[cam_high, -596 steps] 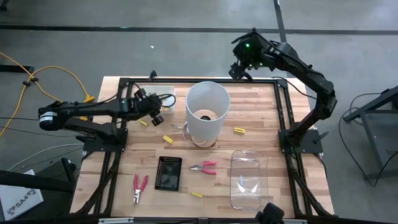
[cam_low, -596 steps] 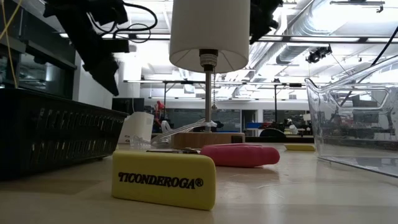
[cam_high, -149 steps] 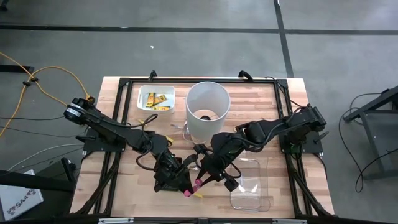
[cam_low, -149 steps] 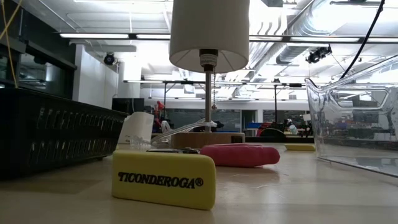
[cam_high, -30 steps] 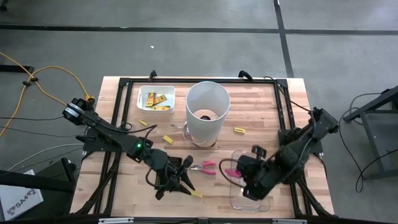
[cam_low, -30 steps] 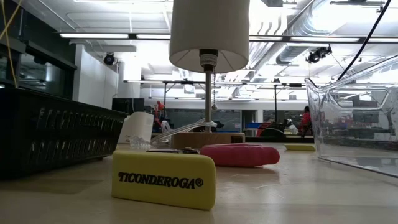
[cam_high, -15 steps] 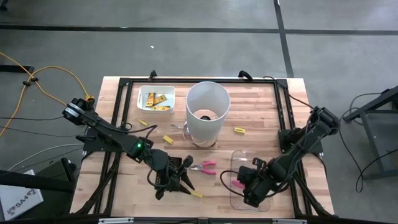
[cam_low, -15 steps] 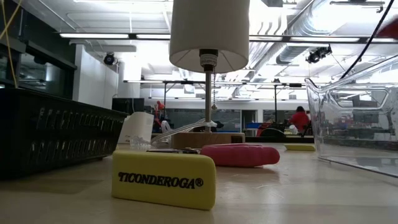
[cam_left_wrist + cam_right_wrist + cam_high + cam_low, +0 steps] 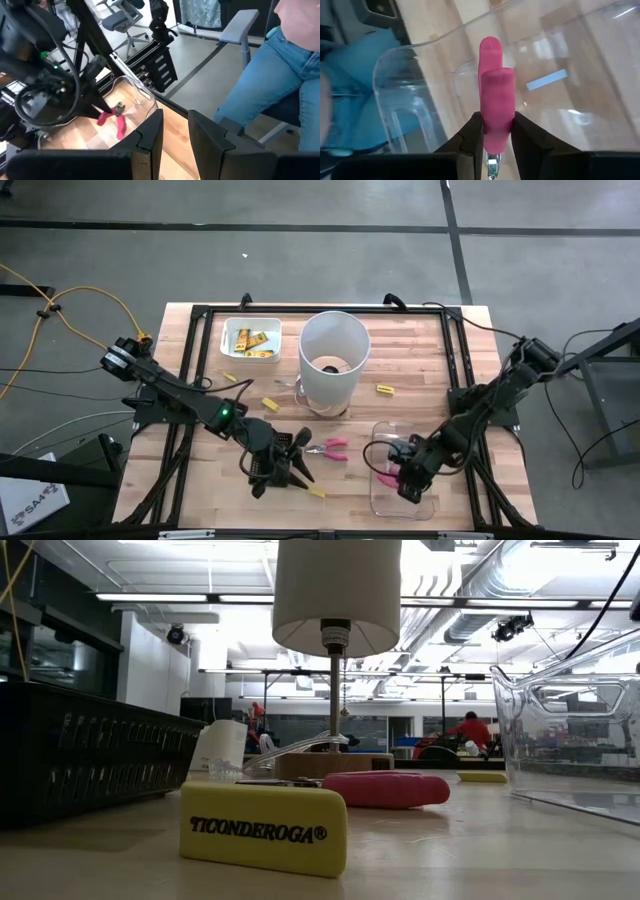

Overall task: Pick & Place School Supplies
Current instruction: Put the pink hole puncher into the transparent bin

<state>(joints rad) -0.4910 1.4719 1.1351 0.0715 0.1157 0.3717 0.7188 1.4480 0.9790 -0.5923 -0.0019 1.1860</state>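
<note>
While the right pincer [image 9: 403, 476] hangs over the clear plastic bin [image 9: 428, 502], its 2 fingers [image 9: 472, 137] are closed tight on a pair of pink-handled pliers [image 9: 495, 107], whose handles point away from the wrist toward the bin's floor. Seen from above, those pliers show as a pink patch at the bin's front left, away from the white lampshade [image 9: 333, 360], which stands at the middle of the wooden counter [image 9: 420, 355].

A 2nd pair of pink-handled pliers [image 9: 329, 447] lies flat on the counter between the lampshade and the bin, just in front of the lamp's base.

The left pincer [image 9: 285, 467] hovers over the counter on the far side of those pliers from the bin, above a black mesh box [image 9: 70, 755]. Its 2 fingers [image 9: 150, 132] stand slightly apart with nothing between them.

Several yellow erasers are spread around the lampshade. 1 yellow eraser [image 9: 386, 390] lies beside the lampshade toward the right arm. 2 more [image 9: 268, 404] lie on the opposite side of it. Another [image 9: 316, 493] sits near the counter's front edge, just beside the left pincer; the low camera reads its printed brand name. A small white tray [image 9: 226, 340] beyond the lampshade, on the left arm's side, holds more yellow pieces.

A person in blue jeans [image 9: 270, 95] sits past the counter's edge.
</note>
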